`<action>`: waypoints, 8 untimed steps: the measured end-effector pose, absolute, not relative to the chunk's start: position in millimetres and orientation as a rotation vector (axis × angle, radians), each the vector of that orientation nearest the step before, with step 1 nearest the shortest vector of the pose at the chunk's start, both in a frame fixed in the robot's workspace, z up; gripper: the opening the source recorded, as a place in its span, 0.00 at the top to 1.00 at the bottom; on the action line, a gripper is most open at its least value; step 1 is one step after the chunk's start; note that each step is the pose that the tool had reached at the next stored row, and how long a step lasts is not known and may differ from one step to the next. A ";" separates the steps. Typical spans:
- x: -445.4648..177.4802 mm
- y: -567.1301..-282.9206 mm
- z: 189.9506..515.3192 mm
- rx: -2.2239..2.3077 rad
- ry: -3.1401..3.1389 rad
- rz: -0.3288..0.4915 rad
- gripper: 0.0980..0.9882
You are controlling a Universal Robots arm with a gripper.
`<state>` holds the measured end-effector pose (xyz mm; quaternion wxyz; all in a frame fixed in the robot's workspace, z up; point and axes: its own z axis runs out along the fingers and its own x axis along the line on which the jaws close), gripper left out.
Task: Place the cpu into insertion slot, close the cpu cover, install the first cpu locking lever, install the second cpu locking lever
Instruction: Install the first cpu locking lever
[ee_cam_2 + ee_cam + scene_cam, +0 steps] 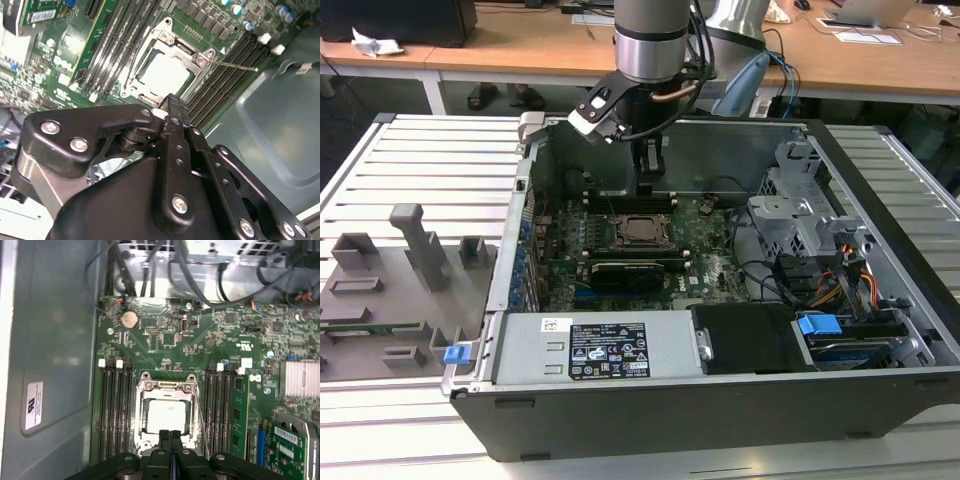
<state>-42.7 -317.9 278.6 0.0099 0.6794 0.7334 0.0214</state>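
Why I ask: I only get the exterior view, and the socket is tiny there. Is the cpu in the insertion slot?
Observer: Yes. In both wrist views the cpu lies flat in the insertion slot, metal top up.
Operator: Is the cpu cover down?
Observer: It is. The cpu cover frames the chip, whose top shows through its window.
Operator: And the levers?
Observer: In the second wrist view one thin wire lever juts out from the socket's corner over the memory slots, not tucked down.
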 end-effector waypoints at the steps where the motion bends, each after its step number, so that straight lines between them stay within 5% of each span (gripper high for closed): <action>1: -42.7 -317.9 278.6 2.102 2.307 0.067 0.99; 8: -42.7 -317.9 278.6 1.979 2.417 0.069 0.99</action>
